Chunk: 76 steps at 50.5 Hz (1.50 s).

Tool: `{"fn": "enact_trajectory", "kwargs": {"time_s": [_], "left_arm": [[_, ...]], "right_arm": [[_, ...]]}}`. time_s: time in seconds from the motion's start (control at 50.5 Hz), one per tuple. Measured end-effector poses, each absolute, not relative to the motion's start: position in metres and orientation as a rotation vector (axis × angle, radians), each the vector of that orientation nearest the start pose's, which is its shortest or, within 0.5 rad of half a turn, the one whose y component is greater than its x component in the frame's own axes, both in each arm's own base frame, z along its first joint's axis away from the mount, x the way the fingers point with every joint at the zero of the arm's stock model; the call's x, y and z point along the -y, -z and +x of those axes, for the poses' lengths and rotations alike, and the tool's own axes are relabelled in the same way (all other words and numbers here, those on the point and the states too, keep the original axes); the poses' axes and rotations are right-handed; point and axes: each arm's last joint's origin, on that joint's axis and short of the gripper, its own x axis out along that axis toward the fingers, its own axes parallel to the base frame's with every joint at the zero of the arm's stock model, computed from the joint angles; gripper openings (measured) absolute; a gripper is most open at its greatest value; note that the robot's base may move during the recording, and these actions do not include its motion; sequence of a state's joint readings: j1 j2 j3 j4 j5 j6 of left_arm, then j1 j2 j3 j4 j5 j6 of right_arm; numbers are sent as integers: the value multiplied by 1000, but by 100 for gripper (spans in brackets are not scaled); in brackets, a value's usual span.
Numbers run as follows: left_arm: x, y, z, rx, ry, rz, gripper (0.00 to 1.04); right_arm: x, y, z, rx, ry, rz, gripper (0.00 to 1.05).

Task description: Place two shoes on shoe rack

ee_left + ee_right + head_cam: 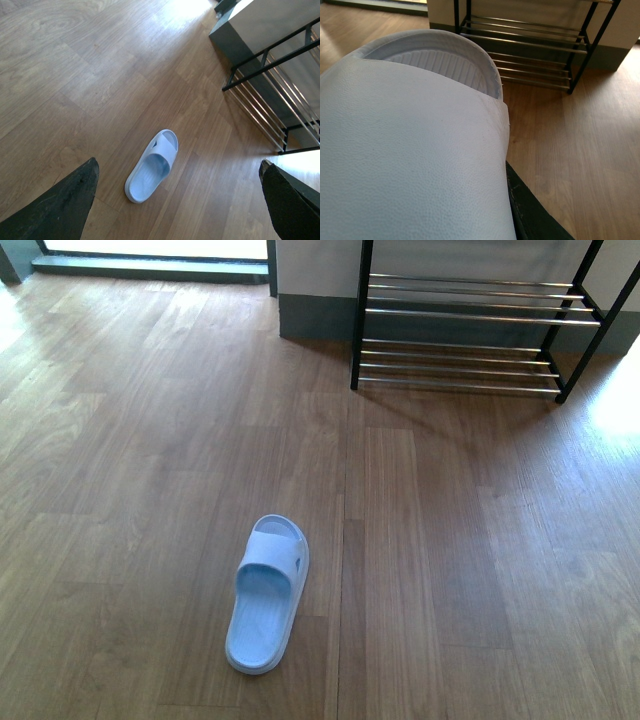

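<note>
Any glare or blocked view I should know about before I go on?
Front view: sun glare washes out the floor right of the shoe rack; the pale blue slide on the floor is sharp. Left wrist view: bright floor patch by the wall; fingers are dark silhouettes. Right wrist view: the held slide fills most of the frame.

A slipper (pixel 267 592) lies on the floor (pixel 120 440) (left of centre), shoe rack (pixel 470 316) well behind.

The first slide (pixel 267 592) is pale blue; the second slide (pixel 410 150) too, with fine grain. The shoe rack (pixel 470 315) has black frame, silver bars. The floor (pixel 450 540) is brown wood pattern. My left fingers (pixel 65 205) are black.
</note>
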<state>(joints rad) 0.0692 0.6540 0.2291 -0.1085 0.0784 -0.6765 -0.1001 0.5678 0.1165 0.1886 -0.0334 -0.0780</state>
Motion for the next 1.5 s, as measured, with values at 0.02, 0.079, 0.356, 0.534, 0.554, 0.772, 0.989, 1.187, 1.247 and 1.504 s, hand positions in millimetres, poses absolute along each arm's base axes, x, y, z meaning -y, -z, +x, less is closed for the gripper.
{"fn": "enact_trajectory", "kwargs": {"time_s": [0.02, 0.079, 0.356, 0.534, 0.554, 0.772, 0.989, 1.187, 1.247, 1.504], "left_arm": [[-7, -169, 147, -530, -174, -698, 95], [-7, -166, 171, -603, -204, -661, 95], [13, -102, 258, -964, -206, -387, 95], [35, -59, 294, -1087, -125, -205, 95], [36, -53, 297, -1101, -116, -183, 95], [54, 6, 335, -1186, -48, 4, 95], [61, 36, 355, -1199, -18, 50, 95], [67, 59, 370, -1199, 21, 70, 95], [71, 66, 375, -1197, 41, 92, 95], [89, 96, 392, -1186, 131, 173, 95]], "right_arm": [[13, -168, 137, -265, 56, -60, 2], [13, -168, 137, -265, 56, -60, 2], [13, -168, 137, -265, 56, -60, 2], [13, -168, 137, -265, 57, -60, 2], [13, -168, 137, -265, 56, -60, 2], [13, -168, 137, -265, 56, -60, 2], [13, -168, 137, -265, 56, -60, 2], [13, -168, 137, -265, 56, -60, 2], [13, -168, 137, -265, 56, -60, 2], [13, -168, 137, -265, 56, -60, 2]]}}
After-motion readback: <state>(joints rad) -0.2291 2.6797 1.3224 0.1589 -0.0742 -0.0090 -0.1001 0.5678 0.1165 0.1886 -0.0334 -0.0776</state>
